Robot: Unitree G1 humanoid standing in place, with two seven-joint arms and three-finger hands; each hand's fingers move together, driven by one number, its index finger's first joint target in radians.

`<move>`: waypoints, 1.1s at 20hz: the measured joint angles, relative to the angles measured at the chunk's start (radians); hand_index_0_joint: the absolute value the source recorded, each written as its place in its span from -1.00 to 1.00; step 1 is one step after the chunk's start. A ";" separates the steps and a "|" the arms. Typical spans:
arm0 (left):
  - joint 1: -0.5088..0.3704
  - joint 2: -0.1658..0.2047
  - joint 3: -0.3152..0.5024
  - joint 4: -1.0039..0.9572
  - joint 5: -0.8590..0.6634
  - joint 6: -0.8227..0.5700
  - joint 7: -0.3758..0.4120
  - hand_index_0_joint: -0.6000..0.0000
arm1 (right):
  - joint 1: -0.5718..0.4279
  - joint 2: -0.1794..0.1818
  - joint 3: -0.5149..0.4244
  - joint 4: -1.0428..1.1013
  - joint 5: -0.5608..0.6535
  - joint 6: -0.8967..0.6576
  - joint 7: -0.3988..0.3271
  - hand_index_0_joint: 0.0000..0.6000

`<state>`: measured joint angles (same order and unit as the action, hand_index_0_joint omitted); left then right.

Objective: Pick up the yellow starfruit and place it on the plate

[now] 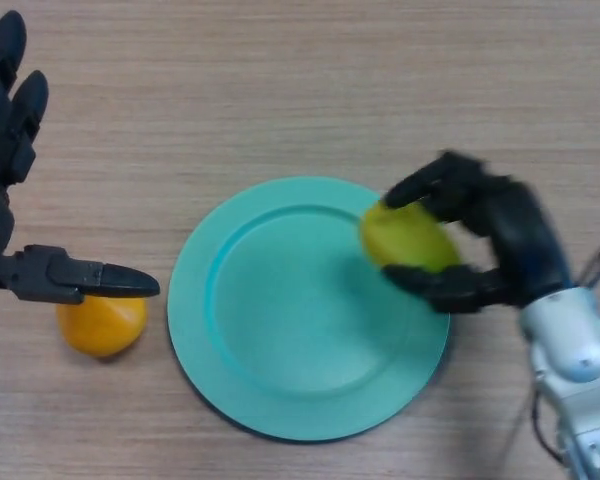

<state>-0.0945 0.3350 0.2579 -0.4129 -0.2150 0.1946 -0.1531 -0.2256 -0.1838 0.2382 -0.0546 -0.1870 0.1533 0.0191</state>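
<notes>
Right hand (500, 250) clamped around starfruit (408, 240), held over plate's (280, 400) right rim, long axis slanting toward plate centre. Plate centre lies left of fruit. Left hand (10, 150) relaxed, fingers straight, above orange (100, 325) on counter (280, 80).

The right hand (500, 245) grips a yellow fruit (408, 240) over the teal plate's (280, 370) right rim, while the left hand (10, 150) hovers spread above an orange (100, 325) left of the plate.

You see a matt wood-grain bench (280, 90), a smooth teal plate (280, 340) with a plastic look, and a smooth-skinned yellow fruit (405, 238).
</notes>
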 measured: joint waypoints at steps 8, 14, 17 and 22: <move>-0.006 0.004 0.004 -0.051 -0.041 0.022 0.000 1.00 | -0.015 -0.003 0.134 0.109 0.086 0.069 -0.071 -0.33; -0.015 0.004 0.003 -0.066 -0.026 0.022 0.000 1.00 | -0.013 -0.004 0.116 -0.024 0.060 0.179 -0.013 -1.00; -0.018 0.004 0.000 -0.090 -0.027 0.024 0.000 1.00 | -0.004 -0.003 0.011 -0.211 0.112 0.210 0.054 -1.00; -0.010 -0.002 -0.003 -0.091 -0.049 0.084 -0.006 1.00 | 0.041 -0.003 -0.177 -0.479 0.182 0.267 0.057 -1.00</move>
<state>-0.1043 0.3331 0.2550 -0.5035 -0.2635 0.2784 -0.1587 -0.1848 -0.1863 0.0614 -0.5336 -0.0055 0.4203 0.0759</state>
